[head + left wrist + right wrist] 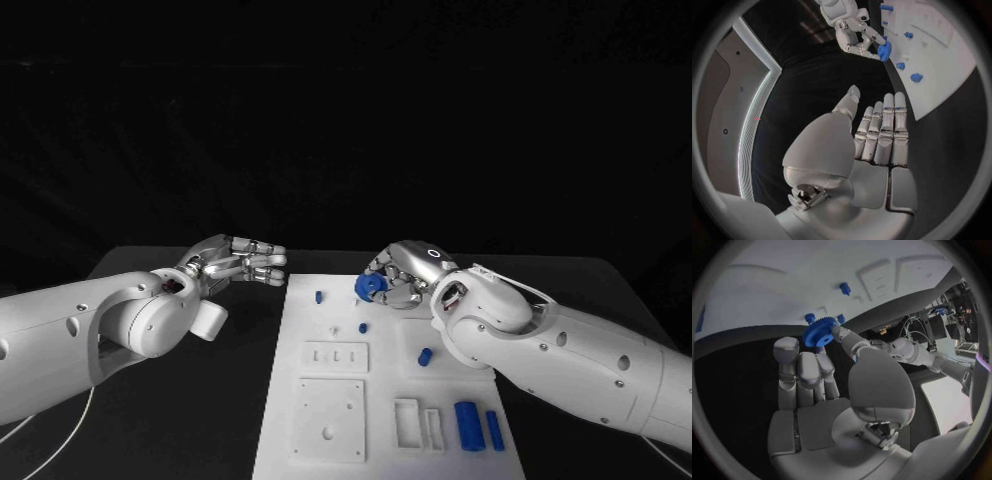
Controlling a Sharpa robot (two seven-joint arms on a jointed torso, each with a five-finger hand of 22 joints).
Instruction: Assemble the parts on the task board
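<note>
Right now the right hand (408,275) pinches a blue gear (369,287) at its fingertips, mid-frame over the white board (329,440) w/ pegs. Thin grip: gear could tilt or drop. Left hand (238,262) hovers empty, fingers apart, over the desk (188,420).

right hand (826,375) pinching blue gear (819,332) — over white task board (767,295)

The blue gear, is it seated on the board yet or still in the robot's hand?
Still in hand. The right hand pinches the blue gear at its fingertips, above the task board.
</note>
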